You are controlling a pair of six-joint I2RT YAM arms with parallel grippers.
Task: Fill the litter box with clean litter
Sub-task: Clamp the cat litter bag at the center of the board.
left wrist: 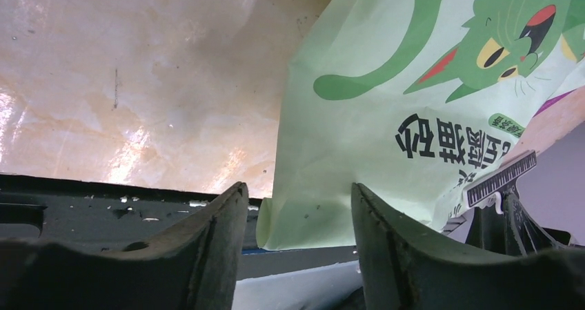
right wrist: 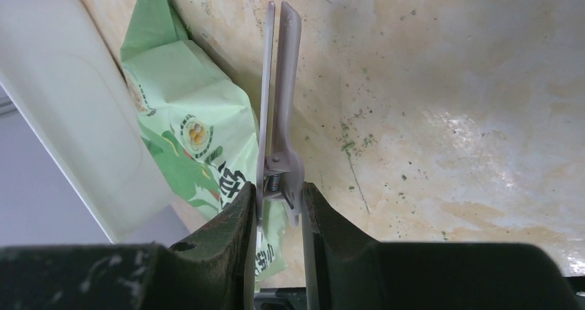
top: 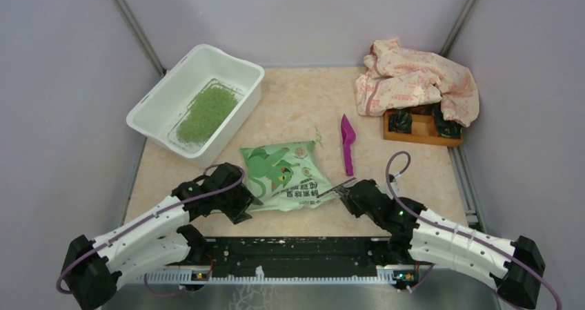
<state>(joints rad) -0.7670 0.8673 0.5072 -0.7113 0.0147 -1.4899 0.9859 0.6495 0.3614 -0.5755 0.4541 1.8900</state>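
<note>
White litter box (top: 172,82) at the far left of the marbled surface (top: 303,96), set at an angle, with a patch of green clean litter (top: 205,113) on its floor. Nearer, mid-surface, a light green bag (top: 286,175) printed with a cat, lying flat between the two arms. Left gripper (top: 240,201) at the bag's left edge, jaws spread wide, the bag's corner showing in the gap (not pinched). Right gripper (right wrist: 279,201) clamped tight on a grey spring clip (right wrist: 279,96), beside the bag's right edge. Purple scoop (top: 347,143) just right of the bag. Far right, an orange wooden tray (top: 414,132) partly covered by a crumpled pink cloth (top: 414,82).
</note>
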